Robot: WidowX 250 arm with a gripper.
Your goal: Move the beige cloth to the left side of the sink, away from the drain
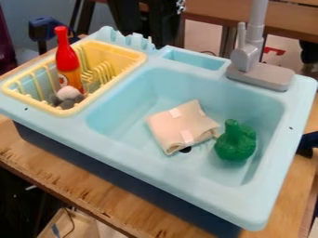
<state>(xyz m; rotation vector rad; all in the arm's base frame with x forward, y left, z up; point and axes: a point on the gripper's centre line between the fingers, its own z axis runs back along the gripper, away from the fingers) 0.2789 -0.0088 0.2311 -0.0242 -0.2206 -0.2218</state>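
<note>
1. A wooden counter [81,186] carries a light-blue toy sink [155,171] with a dark base, set at a slant.
2. A bumpy green toy vegetable [235,145] sits in the right part of the basin, its short stem pointing up.
3. A folded cream cloth [166,129] with pale patches lies on the basin floor just left of the green piece; whether the two touch cannot be told. A dark round drain hole [185,149] shows at the cloth's near edge.
4. To the left, a yellow dish rack [112,84] rests on the sink's left side. In its near part is a small gray-and-white object [67,95], and just behind that stands a red-and-orange bottle [66,60], upright.
5. On the far right rim rises a gray faucet [251,51], with a shallow rectangular recess [192,59] to its left.
6. Beyond the sink stretches a brown wooden surface [217,18]. Whether the end effector is open, closed or gripping anything cannot be told.
</note>
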